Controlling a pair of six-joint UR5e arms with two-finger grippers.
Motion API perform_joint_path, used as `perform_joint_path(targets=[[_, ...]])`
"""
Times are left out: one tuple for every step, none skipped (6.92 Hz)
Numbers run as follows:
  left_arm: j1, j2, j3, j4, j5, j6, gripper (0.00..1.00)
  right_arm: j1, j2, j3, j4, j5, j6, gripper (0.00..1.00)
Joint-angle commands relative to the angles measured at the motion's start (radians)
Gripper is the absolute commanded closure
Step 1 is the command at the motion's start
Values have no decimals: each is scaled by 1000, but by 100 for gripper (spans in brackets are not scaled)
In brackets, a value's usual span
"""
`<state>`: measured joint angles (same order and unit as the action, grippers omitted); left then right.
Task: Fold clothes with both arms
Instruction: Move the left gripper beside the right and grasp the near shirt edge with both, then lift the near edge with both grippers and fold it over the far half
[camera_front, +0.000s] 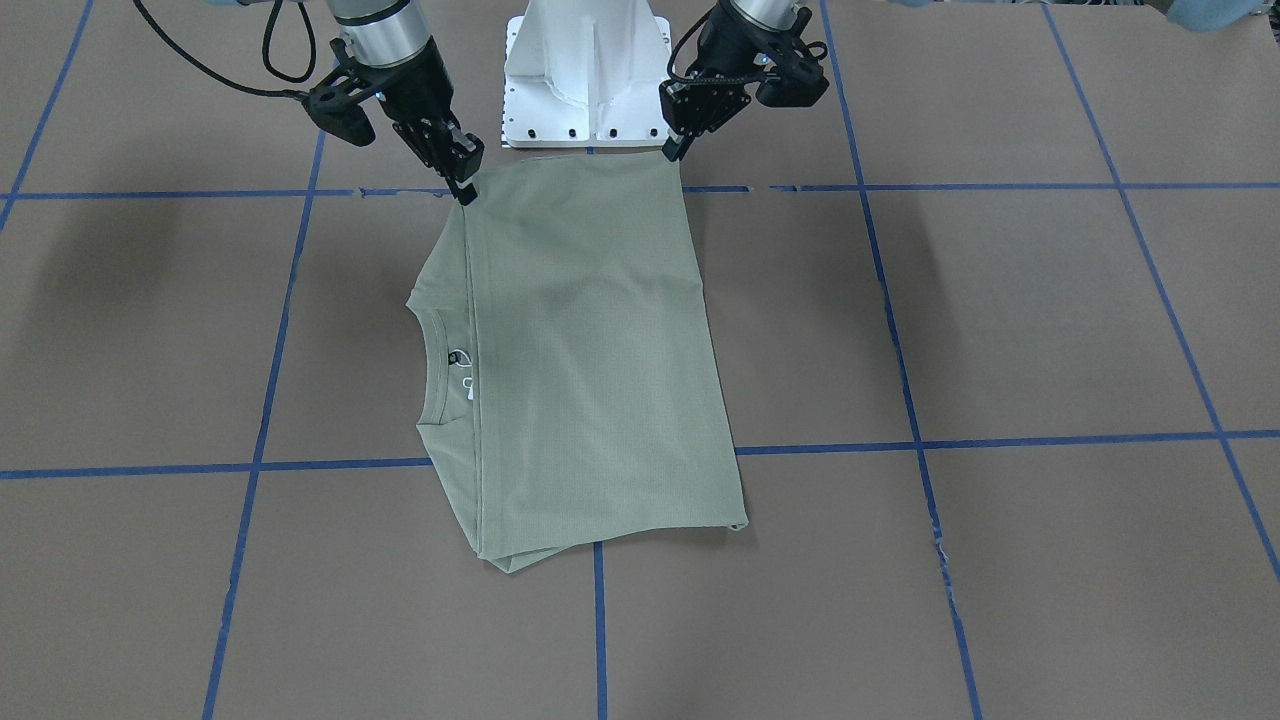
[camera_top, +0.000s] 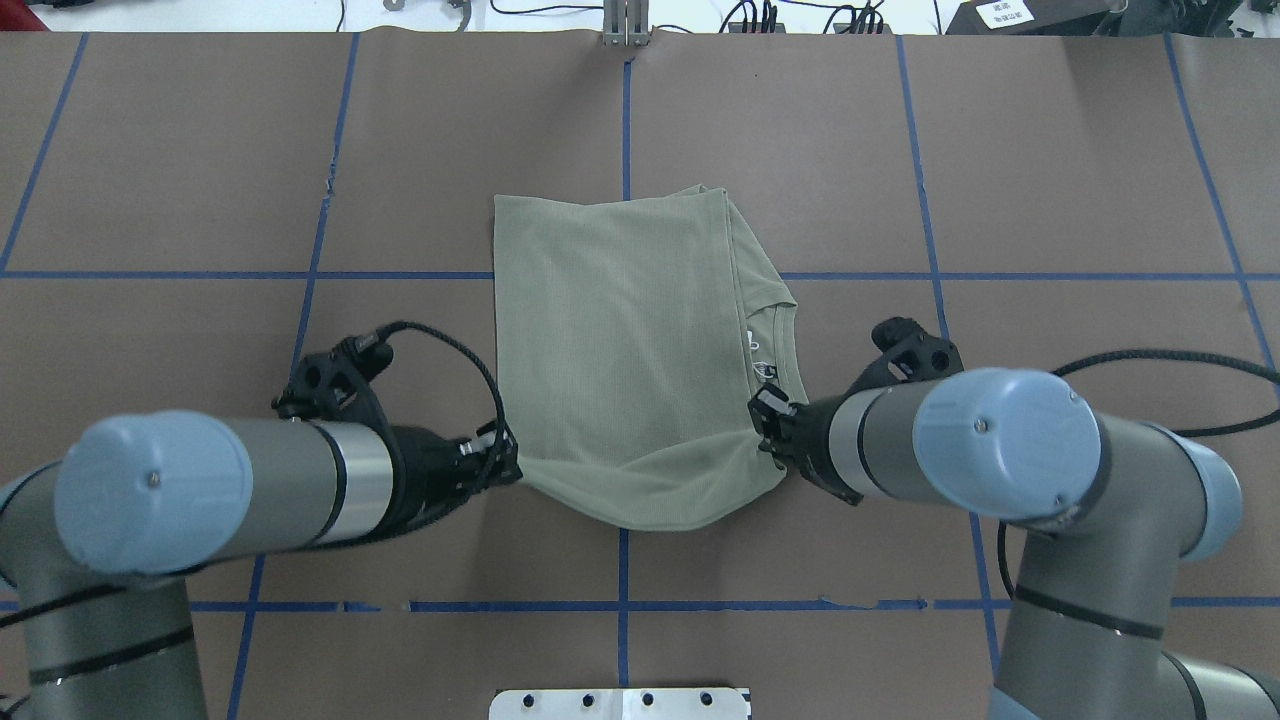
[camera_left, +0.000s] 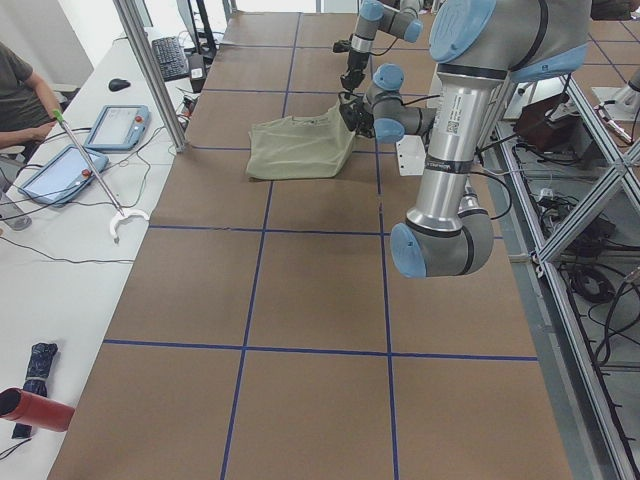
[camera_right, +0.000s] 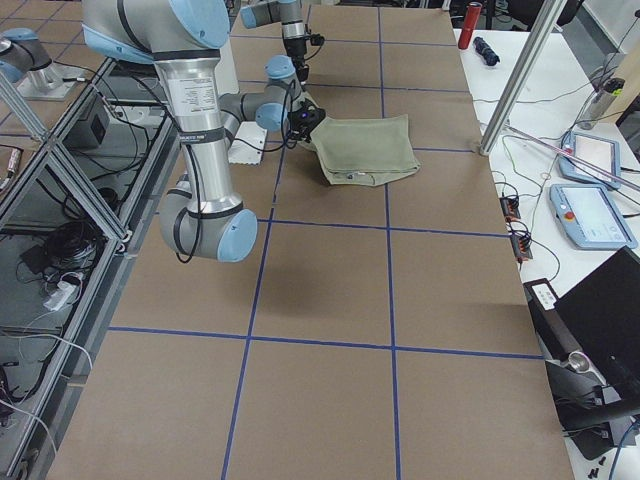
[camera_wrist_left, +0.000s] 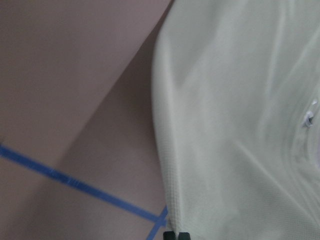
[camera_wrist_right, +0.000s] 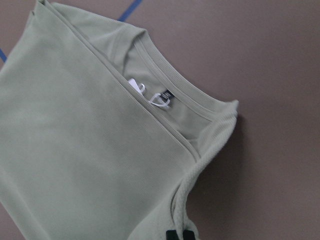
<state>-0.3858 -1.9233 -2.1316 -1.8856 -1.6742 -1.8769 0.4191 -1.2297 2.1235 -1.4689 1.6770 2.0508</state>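
Where its robot-side edge sags between them, left pincer (camera_top: 503, 462) and right pincer (camera_top: 762, 420) each pinch one corner of shirt (camera_top: 620, 340), folded body stretching away across worktop (camera_top: 1000, 150).

I see the left arm (camera_top: 270, 480) and right arm (camera_top: 890, 440): silver tubes, grey joints, light-blue caps (camera_top: 150, 493). Black braided cables (camera_top: 455, 345) run to the black left gripper (camera_top: 510, 465) and right gripper (camera_top: 765, 410).
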Motion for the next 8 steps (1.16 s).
perform_joint_path(targets=[[-176, -89, 123, -3, -61, 125, 100, 142, 140, -158, 2, 70, -60, 100], [-223, -112, 200, -15, -61, 169, 100, 162, 174, -234, 8, 73, -107, 100], [-255, -135, 273, -39, -61, 208, 100, 179, 183, -293, 12, 73, -144, 100], [-266, -135, 342, -125, -59, 211, 100, 193, 199, -342, 37, 73, -149, 100], [-272, -153, 414, -188, -58, 211, 100, 205, 249, -431, 68, 73, -146, 100], [-283, -176, 464, -208, -58, 209, 100, 214, 298, -503, 71, 73, -147, 100], [-292, -204, 510, -214, -58, 216, 100, 227, 317, -549, 74, 79, -150, 100], [-292, -216, 545, -248, -56, 220, 100, 230, 332, -612, 153, 78, -147, 100]])
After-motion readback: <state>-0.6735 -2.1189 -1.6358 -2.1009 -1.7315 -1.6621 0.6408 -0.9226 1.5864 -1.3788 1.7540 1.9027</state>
